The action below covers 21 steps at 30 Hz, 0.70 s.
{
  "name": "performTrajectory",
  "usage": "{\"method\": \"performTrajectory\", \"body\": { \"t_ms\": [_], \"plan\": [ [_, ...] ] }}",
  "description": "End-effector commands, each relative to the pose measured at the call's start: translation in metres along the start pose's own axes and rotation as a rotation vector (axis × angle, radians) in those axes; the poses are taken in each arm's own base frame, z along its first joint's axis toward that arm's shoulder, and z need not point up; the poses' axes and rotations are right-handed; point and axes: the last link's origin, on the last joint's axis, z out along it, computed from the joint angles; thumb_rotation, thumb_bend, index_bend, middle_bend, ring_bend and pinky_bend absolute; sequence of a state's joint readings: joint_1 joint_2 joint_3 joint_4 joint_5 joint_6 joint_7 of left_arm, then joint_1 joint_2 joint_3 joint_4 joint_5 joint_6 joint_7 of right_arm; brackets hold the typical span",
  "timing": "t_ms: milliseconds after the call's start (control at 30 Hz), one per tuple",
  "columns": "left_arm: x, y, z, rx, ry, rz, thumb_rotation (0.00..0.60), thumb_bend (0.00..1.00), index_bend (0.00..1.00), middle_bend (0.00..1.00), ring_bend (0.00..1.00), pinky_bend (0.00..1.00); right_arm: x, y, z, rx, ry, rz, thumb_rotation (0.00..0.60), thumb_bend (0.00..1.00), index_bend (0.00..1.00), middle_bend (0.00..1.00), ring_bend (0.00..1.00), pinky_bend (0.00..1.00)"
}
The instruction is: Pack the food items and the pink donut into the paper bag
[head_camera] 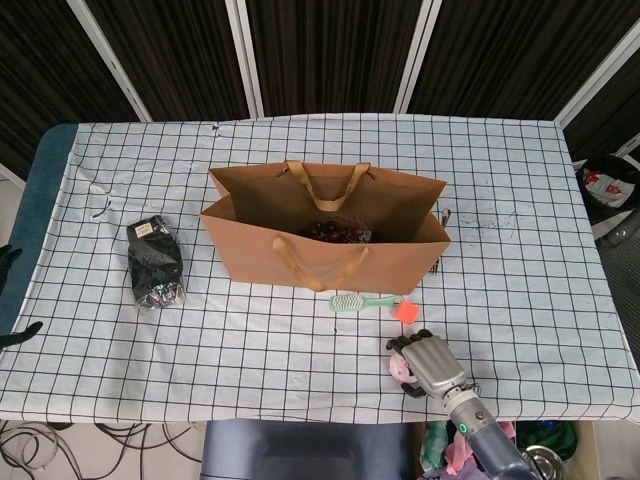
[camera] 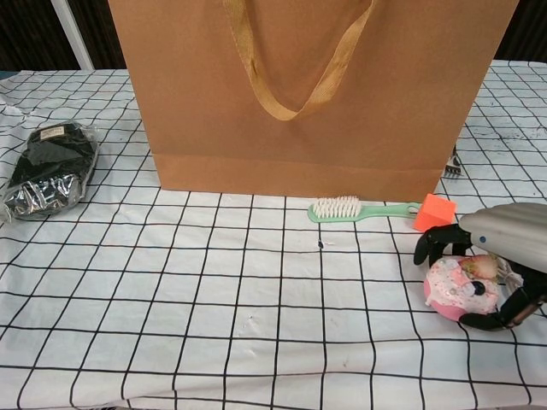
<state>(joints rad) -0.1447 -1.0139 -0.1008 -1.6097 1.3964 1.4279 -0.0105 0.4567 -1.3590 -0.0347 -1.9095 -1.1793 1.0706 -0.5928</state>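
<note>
Right robot hand (camera: 500, 256) palm-down, fingers curled around pink donut (camera: 457, 289) on table.

The donut (camera: 456, 289) is pink-iced with small toppings and lies flat on the checked bench (camera: 214, 282) near its front edge, right of centre, with dark fingers (camera: 438, 240) curled around its far and near sides. The bag (head_camera: 325, 232) is brown paper with tan strap handles, stands upright and open mid-bench, well behind the donut, and has dark reddish food (head_camera: 337, 232) at its bottom. A black packet (head_camera: 155, 262) lies flat, well left of the bag.
</note>
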Motion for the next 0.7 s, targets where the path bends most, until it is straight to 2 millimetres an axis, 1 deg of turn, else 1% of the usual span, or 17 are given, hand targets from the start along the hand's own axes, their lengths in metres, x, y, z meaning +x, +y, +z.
{"method": "performTrajectory", "body": {
  "t_ms": [33,133,167,233,367,500,567,667,700],
  "plan": [
    [0.0,0.0,0.0,0.001,0.001,0.0,0.6,0.09,0.08,0.05,0.0,0.0,0.018,0.0,-0.007,0.005,0.057,0.029,0.6,0.39,0.3,0.41,0.46,0.23],
    [0.0,0.0,0.0,-0.002,-0.005,0.002,0.6,0.09,0.08,0.05,0.0,0.0,0.038,0.001,-0.019,0.006,0.123,0.061,0.6,0.39,0.3,0.41,0.47,0.23],
    [0.0,0.0,0.0,-0.003,-0.005,0.0,0.6,0.09,0.08,0.05,0.0,0.0,0.05,0.004,-0.026,0.0,0.161,0.078,0.6,0.39,0.3,0.41,0.46,0.23],
    [0.001,0.0,-0.001,-0.002,0.001,-0.003,0.6,0.09,0.08,0.05,0.0,0.0,0.065,0.009,-0.036,-0.012,0.217,0.101,0.6,0.39,0.3,0.41,0.47,0.23],
    [0.0,0.0,-0.001,0.002,0.001,0.001,0.6,0.09,0.08,0.05,0.0,0.0,0.104,0.025,-0.062,-0.051,0.366,0.119,0.6,0.39,0.32,0.42,0.47,0.23],
    [-0.001,0.002,-0.002,-0.007,-0.008,0.004,0.6,0.09,0.07,0.05,0.0,0.0,0.137,0.04,-0.088,-0.094,0.508,0.127,0.6,0.39,0.33,0.42,0.47,0.23],
    [-0.001,0.003,-0.002,-0.01,-0.01,0.003,0.6,0.09,0.07,0.05,0.0,0.0,0.159,0.048,-0.105,-0.113,0.598,0.139,0.6,0.38,0.33,0.42,0.47,0.23],
    [-0.001,0.002,-0.003,-0.007,-0.007,0.002,0.6,0.09,0.07,0.05,0.0,0.0,0.181,0.056,-0.115,-0.123,0.662,0.12,0.6,0.38,0.33,0.41,0.47,0.23],
    [-0.001,0.002,-0.003,-0.005,-0.005,0.0,0.6,0.09,0.07,0.05,0.0,0.0,0.193,0.058,-0.117,-0.121,0.68,0.114,0.6,0.38,0.33,0.41,0.46,0.23]
  ]
}}
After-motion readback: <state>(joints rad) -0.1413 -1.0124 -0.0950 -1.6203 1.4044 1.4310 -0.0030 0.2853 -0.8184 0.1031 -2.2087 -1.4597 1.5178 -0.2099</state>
